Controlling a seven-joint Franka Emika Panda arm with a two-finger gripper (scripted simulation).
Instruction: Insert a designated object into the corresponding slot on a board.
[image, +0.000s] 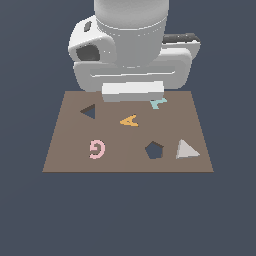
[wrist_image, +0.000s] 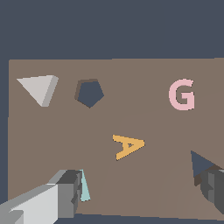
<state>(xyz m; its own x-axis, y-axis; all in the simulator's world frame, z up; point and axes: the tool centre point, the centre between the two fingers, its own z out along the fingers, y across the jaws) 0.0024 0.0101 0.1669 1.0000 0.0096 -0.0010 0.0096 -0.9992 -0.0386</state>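
Observation:
The pale grey triangular block (image: 186, 149) (wrist_image: 39, 89) lies flat on the brown board (image: 70, 150) (wrist_image: 144, 113), at the near corner on the exterior view's right. The dark triangular slot (image: 89, 111) (wrist_image: 201, 162) is at the far side on the exterior view's left. My gripper (wrist_image: 140, 194) hangs open above the board's far edge, with the teal T between its widely spread fingers. One finger (wrist_image: 214, 190) overlaps a corner of the slot in the wrist view. In the exterior view the white hand (image: 132, 91) hides the fingertips.
On the board are a pink G (image: 97, 148) (wrist_image: 181, 94), an orange A (image: 129, 121) (wrist_image: 127, 145) and a teal T (image: 158, 103) (wrist_image: 84, 188), partly hidden by the hand. A dark pentagon cutout (image: 154, 150) (wrist_image: 89, 92) sits beside the block.

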